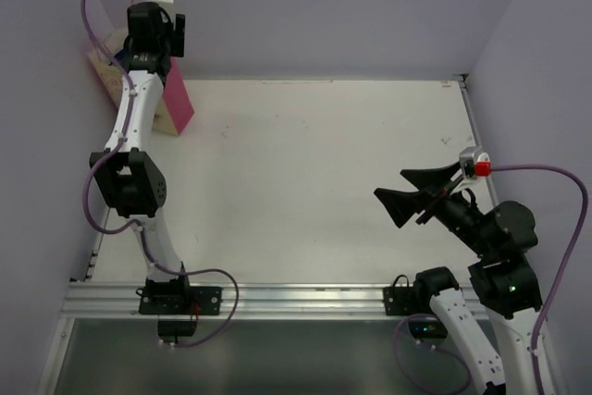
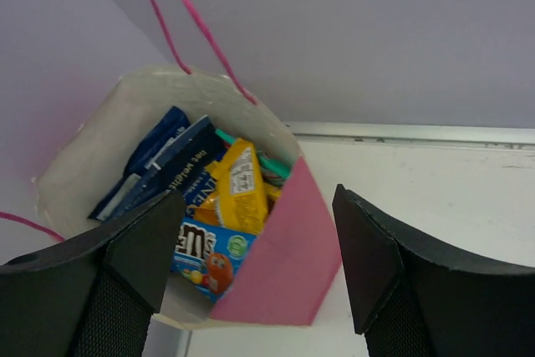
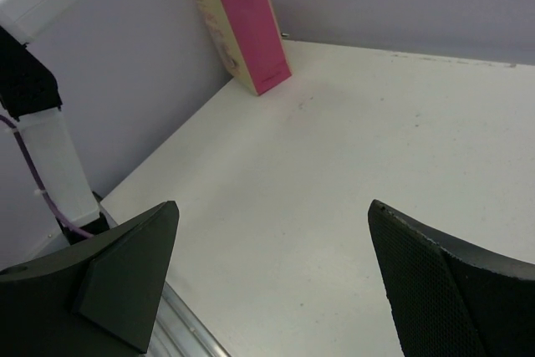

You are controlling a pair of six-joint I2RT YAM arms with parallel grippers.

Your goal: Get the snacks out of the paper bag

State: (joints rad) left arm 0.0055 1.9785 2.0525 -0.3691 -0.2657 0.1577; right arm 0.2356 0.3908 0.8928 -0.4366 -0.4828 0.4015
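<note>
So, left gripper (image 2: 255,206) first: its jaws are spread wide with nothing in them, hanging right above the paper bag (image 2: 288,277). Looking down from the wrist, the left finger sits over the bag's open mouth while the other one is outside the pink side wall, so that wall lies between the two. That's the bit the next move hinges on, probably: going straight down looks like pinching the wall rather than a packet, so a small shift toward the bag's middle seems called for.

The snacks are all inside, standing roughly on end and pointing up at the camera: two dark blue bags (image 2: 167,165) at the back, an orange-yellow one (image 2: 238,186) in the middle, a small blue packet (image 2: 209,257) in front and a sliver of green (image 2: 267,163). The orange-yellow one is closest to the gap.

Room-wise, the bag sits in the table's (image 1: 324,182) far left corner, close to the side wall, with a cord handle (image 2: 167,14) arcing over the mouth. The open space is all to the right.

The right gripper (image 3: 272,206) is also wide open and empty, well apart at the near right. The left arm is obviously nearer.
</note>
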